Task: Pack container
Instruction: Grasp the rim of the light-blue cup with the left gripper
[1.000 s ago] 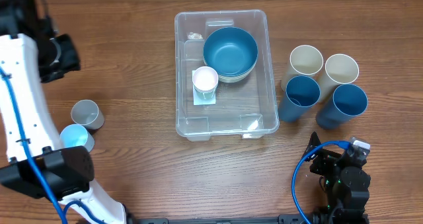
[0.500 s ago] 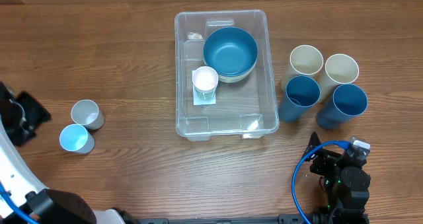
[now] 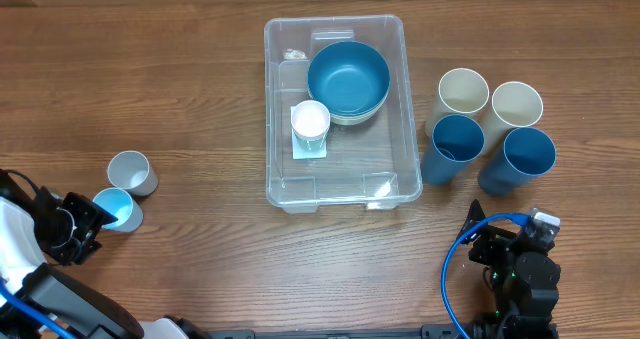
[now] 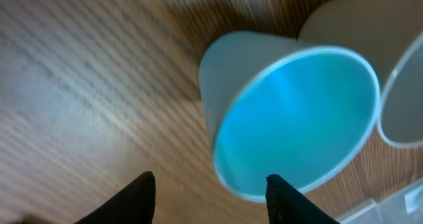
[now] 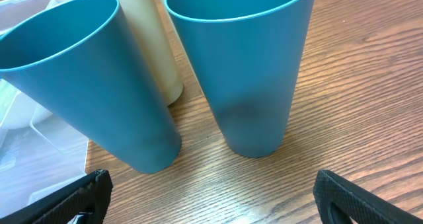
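- At the centre of the overhead view, the container (image 3: 340, 184) sits on the table (image 3: 200, 69). It already holds a blue bowl (image 3: 348, 77) and a small white cup (image 3: 310, 121).
- In the lower left of that view, the left gripper (image 3: 92, 227) is just beside a small blue cup (image 3: 116, 210), with a grey cup (image 3: 131, 172) close above it. Four tall cups (image 3: 528, 154) stand right of the container.
- In the left wrist view, the blue cup's mouth fills the middle of the frame. The jaws are apart at the bottom edge with nothing between them.
- The step in hand looks like the reach for this cup. The next move calls for one finger inside the rim and one outside before the jaws squeeze, without nudging the grey cup.
- In the right wrist view, the right gripper (image 5: 211, 197) waits with its jaws wide apart and empty, facing two of the tall cups.
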Controlling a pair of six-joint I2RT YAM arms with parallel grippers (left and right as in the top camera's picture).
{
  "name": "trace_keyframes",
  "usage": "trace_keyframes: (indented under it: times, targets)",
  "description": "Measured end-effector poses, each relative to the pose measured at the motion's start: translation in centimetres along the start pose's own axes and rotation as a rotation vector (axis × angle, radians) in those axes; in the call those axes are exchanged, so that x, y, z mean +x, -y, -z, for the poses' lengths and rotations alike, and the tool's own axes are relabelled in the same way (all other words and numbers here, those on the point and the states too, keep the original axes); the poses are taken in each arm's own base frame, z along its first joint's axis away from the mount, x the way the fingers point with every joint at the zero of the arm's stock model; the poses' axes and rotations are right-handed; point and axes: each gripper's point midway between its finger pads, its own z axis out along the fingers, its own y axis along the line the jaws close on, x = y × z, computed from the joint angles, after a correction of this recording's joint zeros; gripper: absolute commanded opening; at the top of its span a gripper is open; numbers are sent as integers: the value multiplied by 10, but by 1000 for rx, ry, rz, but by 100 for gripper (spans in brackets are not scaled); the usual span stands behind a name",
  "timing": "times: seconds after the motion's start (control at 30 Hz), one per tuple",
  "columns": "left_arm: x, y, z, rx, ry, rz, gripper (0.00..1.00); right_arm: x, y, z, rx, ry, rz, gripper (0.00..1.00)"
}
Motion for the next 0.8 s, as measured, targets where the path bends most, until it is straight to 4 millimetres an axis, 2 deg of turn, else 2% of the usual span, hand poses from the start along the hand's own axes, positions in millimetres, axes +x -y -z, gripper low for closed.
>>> trace_keyframes:
  times: [0.13,0.2,0.33,0.43,0.8]
  targets:
    - [-6,-2,-8,-2,33,-4,54,0,0,0,0,0,0,100]
    - [-9,-3,-11,-2,47,-7,48,0,0,0,0,-1,0,100]
    - [-11,-5,-14,-7,61,-5,26,0,0,0,0,0,0,100]
    - [-13,-7,-14,-21,67,1,5,0,0,0,0,0,0,100]
    - [2,-24,-11,-112,25,87,4,0,0,0,0,0,0,100]
